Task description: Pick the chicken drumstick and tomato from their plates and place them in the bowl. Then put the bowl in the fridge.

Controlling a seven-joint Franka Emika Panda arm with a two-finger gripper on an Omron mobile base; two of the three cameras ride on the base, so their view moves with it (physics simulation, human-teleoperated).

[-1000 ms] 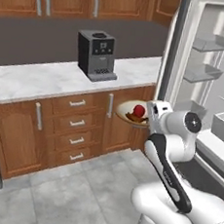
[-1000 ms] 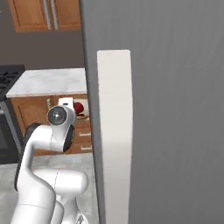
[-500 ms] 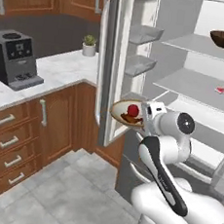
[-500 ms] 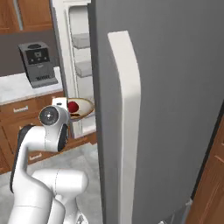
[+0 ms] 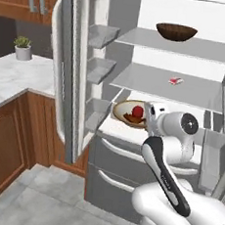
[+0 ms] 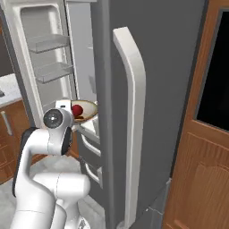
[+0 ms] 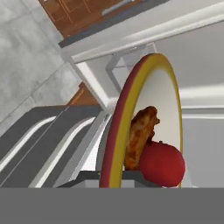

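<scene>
My gripper [image 5: 150,119] is shut on the rim of the bowl [image 5: 120,109], which it holds about level at the front of the open fridge [image 5: 207,70], just below the middle glass shelf. Inside the bowl lie the tomato [image 5: 138,111] and the chicken drumstick [image 5: 131,119], side by side. From the right, the bowl [image 6: 89,107] with the tomato [image 6: 77,109] shows beside the fridge's grey door [image 6: 170,89]. The hand view looks along the bowl's rim [image 7: 114,131], with the drumstick [image 7: 140,131] and tomato [image 7: 161,164] close up. The plates are out of view.
A dark wooden bowl [image 5: 176,31] sits on the top shelf and a small red item [image 5: 175,81] on the middle shelf. The left door [image 5: 71,80] stands open with bins. The right door's long pale handle [image 6: 134,89] is near. A potted plant [image 5: 23,48] stands on the counter at the left.
The whole picture has swung from the counter with the coffee machine to the open fridge, so the base has moved. The bowl has stayed in the gripper.
</scene>
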